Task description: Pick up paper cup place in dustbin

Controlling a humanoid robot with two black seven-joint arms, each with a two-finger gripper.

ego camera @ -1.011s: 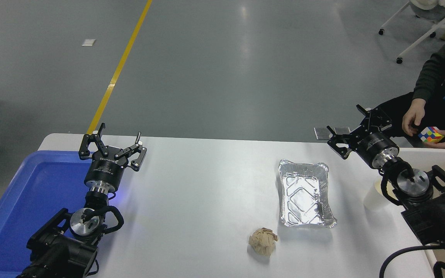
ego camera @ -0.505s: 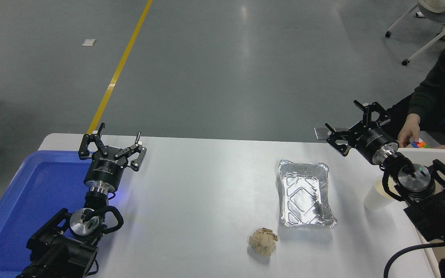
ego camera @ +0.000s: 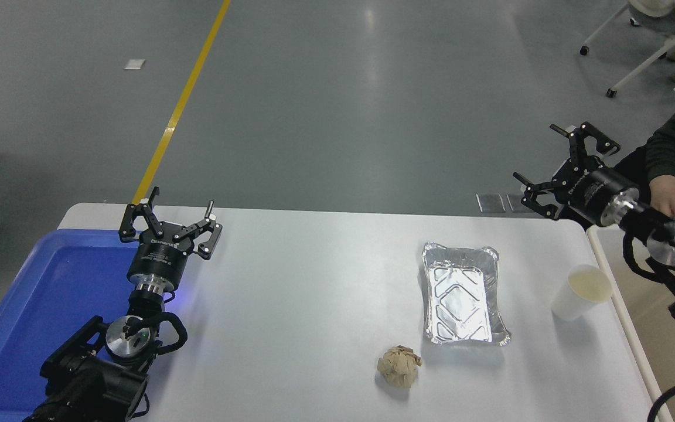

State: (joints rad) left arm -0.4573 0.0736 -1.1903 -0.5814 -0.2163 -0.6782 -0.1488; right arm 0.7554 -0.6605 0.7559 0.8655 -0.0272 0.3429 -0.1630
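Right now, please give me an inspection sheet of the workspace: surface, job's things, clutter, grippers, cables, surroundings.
Surface: white table, no spills seen.
Job's things: paper cup upright near the table's right edge, not held; dustbin beside that edge, only its pale rim and part of the inside in view.
Clutter: foil tray left of the cup; crumpled paper ball in front of the tray; blue tray at the table's left.
Grippers: left gripper open, parked at lower left; right gripper open, raised beyond the table's far right corner, holding nothing.
Cables: black cable at lower right.
Surroundings: grey floor with a yellow line; a person's hand close behind the right arm.
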